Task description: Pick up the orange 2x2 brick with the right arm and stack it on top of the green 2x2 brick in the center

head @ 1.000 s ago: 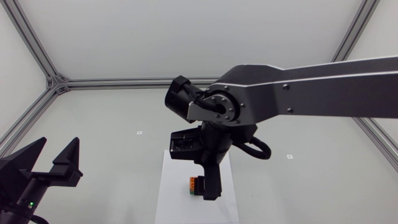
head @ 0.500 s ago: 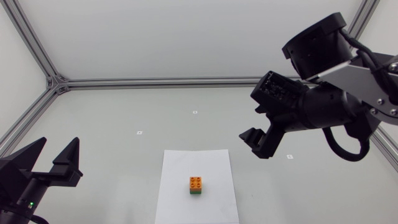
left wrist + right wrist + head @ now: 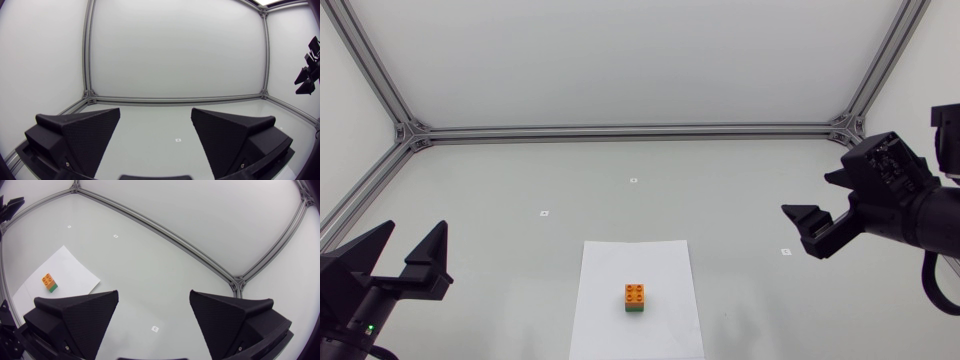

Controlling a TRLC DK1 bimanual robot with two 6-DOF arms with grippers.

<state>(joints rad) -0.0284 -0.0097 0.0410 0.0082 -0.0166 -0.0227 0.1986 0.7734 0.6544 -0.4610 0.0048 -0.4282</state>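
Note:
The orange 2x2 brick (image 3: 635,293) sits stacked on the green 2x2 brick (image 3: 635,308) on a white paper sheet (image 3: 610,320) at the table's front middle. In the right wrist view the orange brick (image 3: 48,279) on the green brick (image 3: 52,287) lies far off beside the fingers. My right gripper (image 3: 833,208) is open and empty, raised near the right edge, well away from the stack. My left gripper (image 3: 408,251) stands open and empty at the front left. In the left wrist view my left gripper (image 3: 156,131) has nothing between its fingers, and the right gripper (image 3: 306,82) shows far off.
Small white markers (image 3: 544,213) dot the grey table (image 3: 520,180). An aluminium frame (image 3: 620,132) runs along the table's back and sides.
My right arm has let go of the orange brick on the green one and pulled back up and to the right, away from the centre. The left arm has not moved.

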